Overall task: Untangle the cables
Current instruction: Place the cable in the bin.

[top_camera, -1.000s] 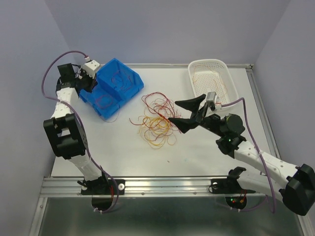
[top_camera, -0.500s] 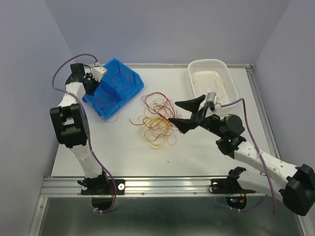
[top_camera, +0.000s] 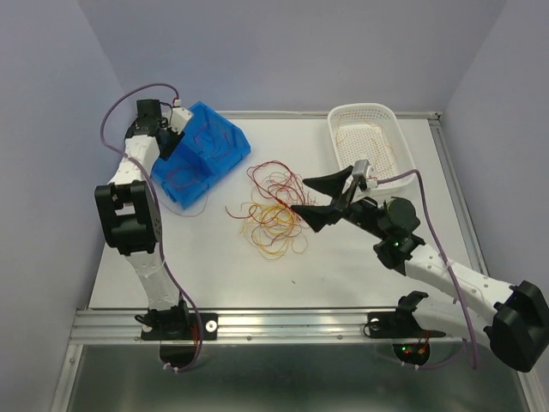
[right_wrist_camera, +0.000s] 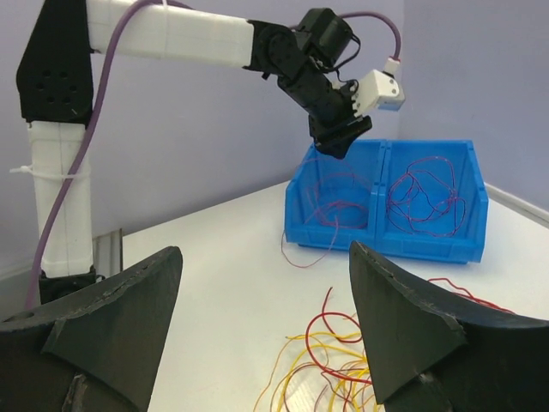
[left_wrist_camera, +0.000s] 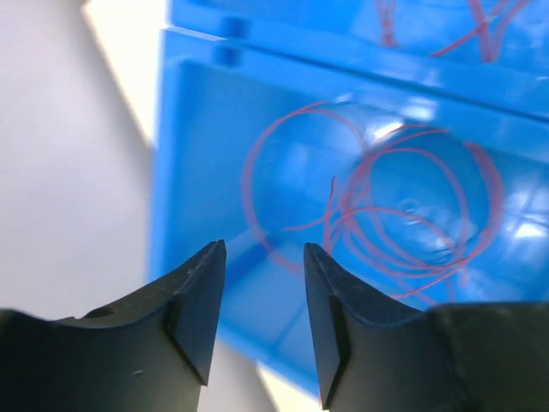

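1. At far left, the left gripper (left_wrist_camera: pixel 262 257) hovers over the blue bin (top_camera: pixel 233 156); fingers slightly apart, nothing between them; red cable strands (left_wrist_camera: pixel 403 215) lie coiled in the compartment below.
2. Centre of table (top_camera: pixel 214 257): the cables (top_camera: pixel 273 210), maroon and yellow loops, in one loose tangle.
3. Right gripper (top_camera: pixel 302 195) sits at the tangle's right edge; jaws spread wide, holding nothing.
4. Far right: white basket (top_camera: pixel 360 109).
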